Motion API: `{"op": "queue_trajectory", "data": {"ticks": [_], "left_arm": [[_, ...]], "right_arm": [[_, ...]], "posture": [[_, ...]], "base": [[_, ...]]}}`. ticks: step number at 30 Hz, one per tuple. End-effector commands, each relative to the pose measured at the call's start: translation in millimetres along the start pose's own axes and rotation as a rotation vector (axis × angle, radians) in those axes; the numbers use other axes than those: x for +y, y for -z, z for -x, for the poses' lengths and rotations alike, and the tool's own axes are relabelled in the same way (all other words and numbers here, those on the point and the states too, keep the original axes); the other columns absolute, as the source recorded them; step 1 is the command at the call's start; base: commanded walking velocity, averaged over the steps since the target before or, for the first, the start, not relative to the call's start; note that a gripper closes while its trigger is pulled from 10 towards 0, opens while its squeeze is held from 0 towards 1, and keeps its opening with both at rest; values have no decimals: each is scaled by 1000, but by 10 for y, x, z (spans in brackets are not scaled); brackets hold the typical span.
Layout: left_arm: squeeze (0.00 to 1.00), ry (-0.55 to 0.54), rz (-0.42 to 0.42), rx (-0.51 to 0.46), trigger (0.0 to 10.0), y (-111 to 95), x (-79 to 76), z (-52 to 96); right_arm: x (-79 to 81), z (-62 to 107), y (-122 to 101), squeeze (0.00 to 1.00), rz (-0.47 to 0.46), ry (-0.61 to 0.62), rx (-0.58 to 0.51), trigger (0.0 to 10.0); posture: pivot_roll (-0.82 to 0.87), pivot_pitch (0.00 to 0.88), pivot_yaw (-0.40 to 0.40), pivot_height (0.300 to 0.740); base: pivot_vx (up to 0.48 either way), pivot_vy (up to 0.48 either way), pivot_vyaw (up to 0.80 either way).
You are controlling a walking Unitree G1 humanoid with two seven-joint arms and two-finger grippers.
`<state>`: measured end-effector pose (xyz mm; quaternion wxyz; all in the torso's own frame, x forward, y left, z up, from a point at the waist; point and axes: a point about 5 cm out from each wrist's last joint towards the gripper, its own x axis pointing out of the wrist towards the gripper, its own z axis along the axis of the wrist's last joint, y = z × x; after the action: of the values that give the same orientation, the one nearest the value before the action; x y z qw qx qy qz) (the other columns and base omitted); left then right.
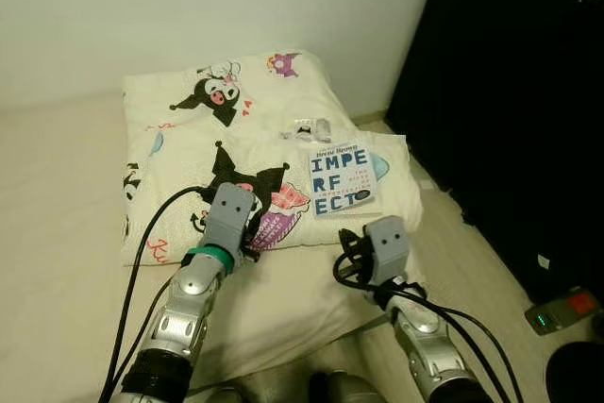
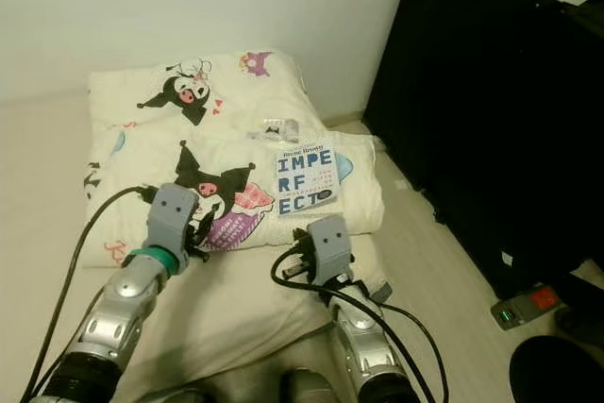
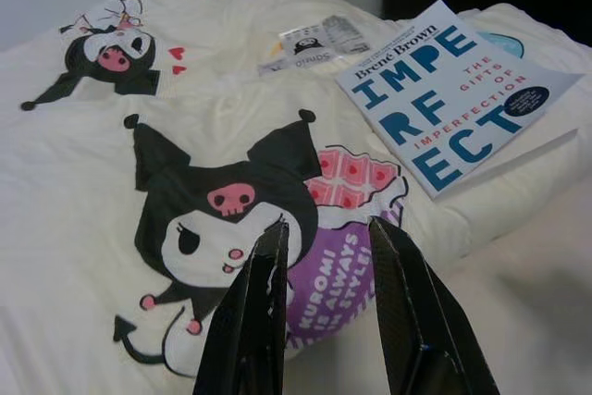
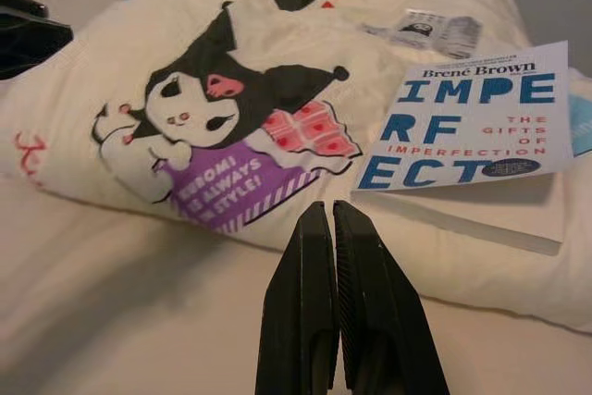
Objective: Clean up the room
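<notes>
The right gripper [image 4: 333,215] has its two fingers pressed together, holding nothing, and hovers low over the bare mattress [image 1: 57,261] just short of the near edge of the folded quilt [image 1: 170,153]. The book [image 4: 476,117] lies ahead of it and a little to the robot's right, flat on the quilt's near right corner, its cover up and its title lines running across the fingers' line rather than along it. The book's near short edge faces this gripper, so I judge the right arm to be the better placed for it; the jaws would have to part first.

The left gripper [image 3: 324,238] is narrowly open and empty, its tips just above the cartoon print [image 3: 222,219] on the quilt. From there the book sits well off towards the robot's right and further away, beyond the print.

Both arms reach forward from below, forearms raised and wrists tilted down at the bed, the left one farther out over the quilt, the right one nearer the body. A small printed packet [image 1: 310,127] lies on the quilt just beyond the book. On the floor to the right, by the dark cabinet [image 1: 510,110], sits a small device [image 1: 563,311] with a red patch.
</notes>
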<state>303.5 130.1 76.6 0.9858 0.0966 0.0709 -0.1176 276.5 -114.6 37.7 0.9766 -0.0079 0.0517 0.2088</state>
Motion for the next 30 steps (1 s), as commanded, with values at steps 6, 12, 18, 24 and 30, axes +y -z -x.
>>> {"op": "queue_trajectory", "data": {"ticks": [6, 12, 18, 24, 30], "left_arm": [[0, 1, -3, 16, 10000, 46, -9, 10], [0, -1, -2, 17, 10000, 46, -4, 8], [0, -2, -3, 16, 10000, 46, -3, 8], [0, -3, -3, 16, 10000, 46, -3, 9], [0, -3, -4, 18, 10000, 48, -2, 8]], "right_arm": [[-9, 36, 49, 0, -10, 8, 19, 10000], [-9, 36, 46, 0, -11, 9, 18, 10000], [-9, 36, 47, 0, -11, 8, 19, 10000], [-9, 37, 47, 0, -11, 9, 19, 10000], [-8, 36, 46, 0, -11, 9, 18, 10000]], "posture": [[-102, 57, 30, 740], [-103, 58, 30, 740], [-103, 58, 30, 740], [-104, 59, 31, 740], [-104, 58, 31, 740]], "base": [[0, -366, 0], [0, -424, 0], [0, -376, 0], [0, -358, 0], [0, -288, 0]]}}
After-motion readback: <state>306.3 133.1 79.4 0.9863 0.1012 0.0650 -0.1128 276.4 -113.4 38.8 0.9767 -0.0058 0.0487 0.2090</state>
